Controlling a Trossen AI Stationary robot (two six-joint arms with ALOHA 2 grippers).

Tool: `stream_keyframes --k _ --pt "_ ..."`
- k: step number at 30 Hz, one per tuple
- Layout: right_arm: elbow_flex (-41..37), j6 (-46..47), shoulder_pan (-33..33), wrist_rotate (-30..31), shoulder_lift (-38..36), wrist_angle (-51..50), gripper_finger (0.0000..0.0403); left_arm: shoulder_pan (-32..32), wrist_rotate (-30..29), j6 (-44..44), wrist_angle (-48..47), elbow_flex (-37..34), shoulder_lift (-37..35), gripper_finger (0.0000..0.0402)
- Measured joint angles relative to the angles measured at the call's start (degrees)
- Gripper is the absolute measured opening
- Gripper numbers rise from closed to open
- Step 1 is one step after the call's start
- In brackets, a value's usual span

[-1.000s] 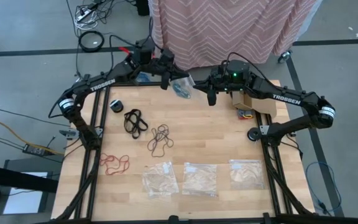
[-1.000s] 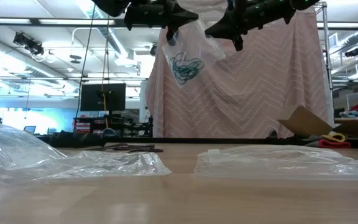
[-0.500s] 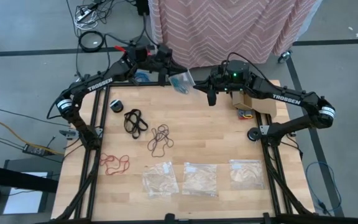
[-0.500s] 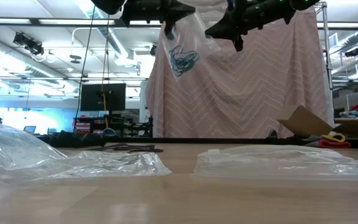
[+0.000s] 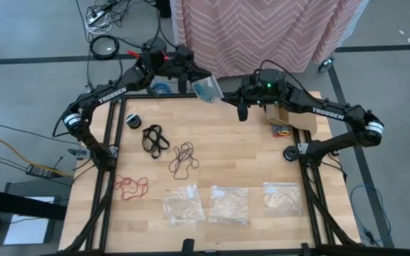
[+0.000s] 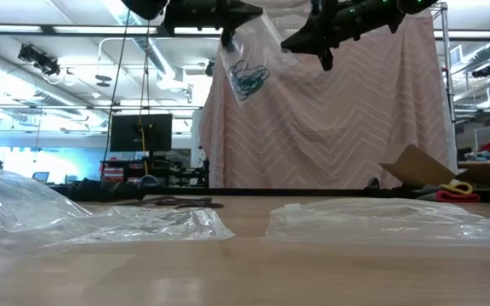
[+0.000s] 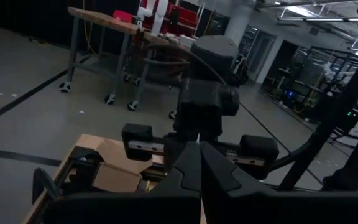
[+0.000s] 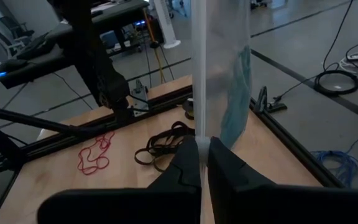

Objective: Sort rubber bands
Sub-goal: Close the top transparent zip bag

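Left gripper point(image 5: 191, 77) is raised over the table's far edge, about 12 o'clock from the table centre. Its fingers are pressed together on the top corner of a clear bag point(image 5: 209, 88). The low view shows the bag hanging off that tip, well clear of the tabletop.

Teal bands point(image 6: 247, 78) sit inside the bag as one tangled cluster, just below the left gripper and at about 8 o'clock from the right gripper in the low view.

Right gripper point(image 5: 226, 99) is also raised, just right of the bag and pointing toward it. Its own wrist view shows the fingers point(image 8: 188, 163) closed narrow on the bag's edge, with the plastic rising straight from between them and the teal mass showing through it.

The bag is thus pinched from both sides and spans the short gap between the two tips.

Loose clusters on the table point(image 5: 248, 153):
- Black bands point(image 5: 155, 137) lie at about 10 o'clock.
- Brown bands point(image 5: 183, 158) lie just left of centre, near the black ones but apart from them.
- Red bands point(image 5: 130, 186) lie at about 8 o'clock by the left rail.

All three are well apart from both grippers.

Three flat bags point(image 5: 229, 205) lie in a row along the near edge, from 7 to 5 o'clock. A cardboard box point(image 5: 290, 119) sits at about 2 o'clock under the right arm.
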Motion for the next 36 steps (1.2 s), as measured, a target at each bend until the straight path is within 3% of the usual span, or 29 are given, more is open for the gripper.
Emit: stream_keyframes --k 36 --pt "0.00 0.29 -0.94 3.28 0.02 -2.86 0.0006 1.83 1.22 1.20 -1.98 0.11 -1.04 0.0000"
